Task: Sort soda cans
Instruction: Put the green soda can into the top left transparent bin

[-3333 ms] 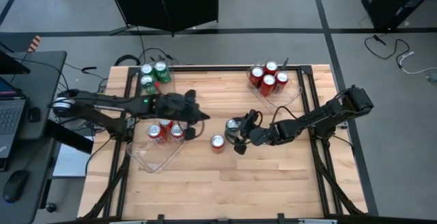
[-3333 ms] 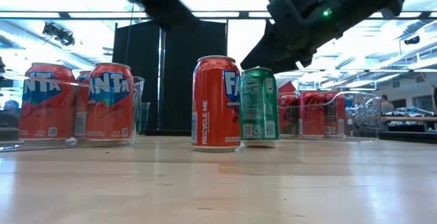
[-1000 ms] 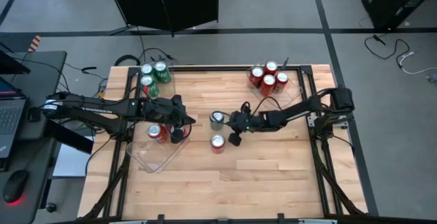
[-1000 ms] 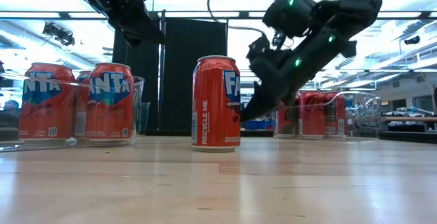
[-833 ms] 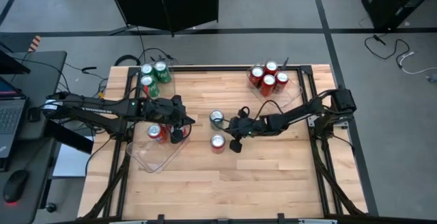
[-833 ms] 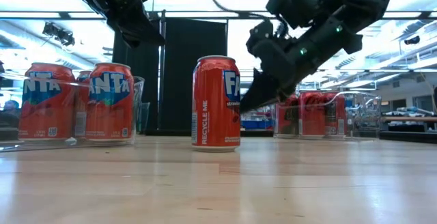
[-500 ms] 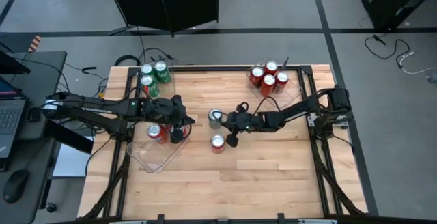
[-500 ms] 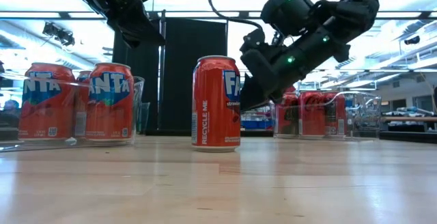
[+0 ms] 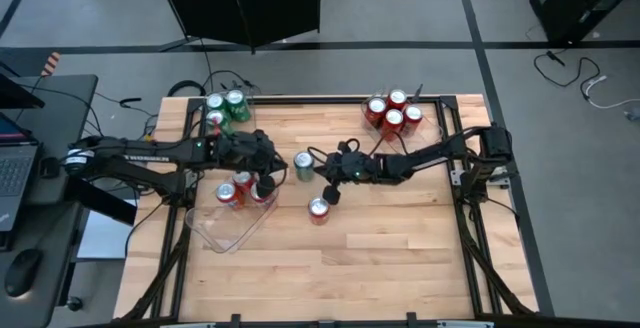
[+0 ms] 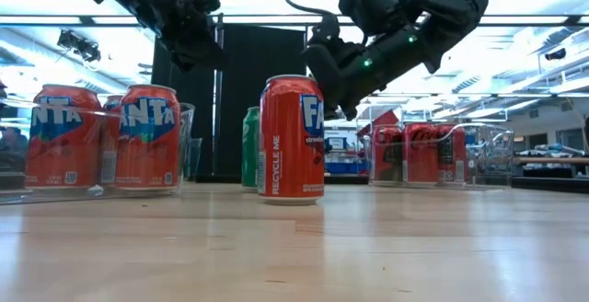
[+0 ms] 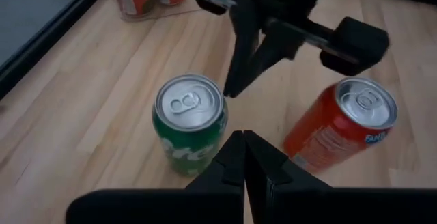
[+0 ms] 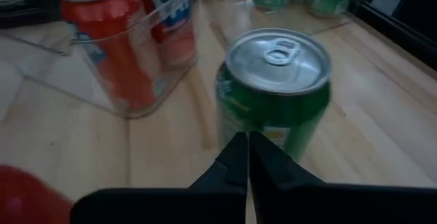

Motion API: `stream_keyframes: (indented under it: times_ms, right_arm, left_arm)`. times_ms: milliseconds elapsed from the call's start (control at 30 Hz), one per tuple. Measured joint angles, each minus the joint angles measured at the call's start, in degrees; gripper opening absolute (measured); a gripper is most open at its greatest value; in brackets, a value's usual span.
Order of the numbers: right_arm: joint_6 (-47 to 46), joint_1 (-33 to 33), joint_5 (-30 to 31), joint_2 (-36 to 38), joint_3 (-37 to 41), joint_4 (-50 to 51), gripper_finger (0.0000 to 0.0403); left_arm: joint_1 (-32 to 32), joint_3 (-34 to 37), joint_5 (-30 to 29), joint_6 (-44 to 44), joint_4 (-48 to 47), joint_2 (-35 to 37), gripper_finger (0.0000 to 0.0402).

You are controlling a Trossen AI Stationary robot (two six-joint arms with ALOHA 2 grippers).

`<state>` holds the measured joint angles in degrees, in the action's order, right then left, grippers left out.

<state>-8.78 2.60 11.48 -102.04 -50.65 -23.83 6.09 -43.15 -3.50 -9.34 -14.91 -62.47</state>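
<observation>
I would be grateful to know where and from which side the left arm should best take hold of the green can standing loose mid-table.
Probably by its round side wall, mid-height. The green can stands upright, and the left tool, shut, sits on its left. The right tool crowds the opposite side and the red can stands in front, so come in level from the left.

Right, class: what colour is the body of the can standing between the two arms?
Green, with a silver top: the can shows best in the right wrist view.

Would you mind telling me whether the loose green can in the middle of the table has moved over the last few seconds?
Yes. In the high view the green can has shifted left, from right of the lone red can to its upper left.
</observation>
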Motion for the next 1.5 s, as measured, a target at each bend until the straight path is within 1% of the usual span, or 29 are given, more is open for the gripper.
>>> stream_keyframes:
  times_ms: [67, 133, 233, 400, 567, 700, 833, 1000, 1133, 1433, 1500]
  right_arm:
    - [-0.02, -0.73, -0.04, 0.5, 0.0, 0.9, 0.0008]
    - [-0.02, -1.55, -0.04, 1.45, -0.05, 2.38, 0.0013]
    - [-0.49, -3.03, 0.13, 3.9, -0.01, 6.58, 0.0021]
    - [-1.36, -6.09, 3.83, 10.34, -0.04, 15.04, 0.0028]
    - [-1.55, -9.54, 8.96, 16.15, -0.04, 20.04, 0.0028]
    - [-1.3, -11.12, 10.37, 18.27, -0.04, 20.92, 0.0028]
    - [-1.09, -11.44, 10.54, 18.39, -0.03, 21.13, 0.0027]
    - [-1.57, -11.44, 10.54, 17.81, 0.0, 21.49, 0.0027]
    - [-1.57, -11.44, 10.54, 17.81, 0.0, 21.42, 0.0027]
    - [-1.57, -11.44, 10.27, 17.81, 0.0, 21.9, 0.0027]
    - [-1.57, -11.49, 10.11, 17.81, 0.0, 21.89, 0.0027]
  left_arm:
    - [0.54, -1.07, 0.19, 0.78, -0.27, -1.77, 0.001]
    - [0.72, -2.25, 0.21, 4.01, -0.3, -3.86, 0.0024]
    - [0.66, -4.54, 0.2, 7.63, -0.31, -7.2, 0.0058]
    - [-0.48, -7.34, -0.53, 10.67, -0.1, -11.69, 0.0143]
    - [-1.14, -8.36, -6.11, 9.89, 1.87, -13.8, 0.0235]
    - [-1.22, -8.77, -7.11, 7.23, 1.95, -13.86, 0.0296]
    - [-1.19, -8.77, -7.12, 5.78, 0.92, -14.02, 0.034]
    - [-0.94, -8.75, -7.15, 4.61, 1.91, -16.3, 0.0377]
    - [-0.11, -8.75, -9.08, 5.95, 1.8, -18.2, 0.0395]
    - [1.52, -8.72, -9.26, 5.72, 3.27, -18.6, 0.0399]
    - [1.77, -8.72, -8.27, 4.59, 3.15, -18.88, 0.0399]
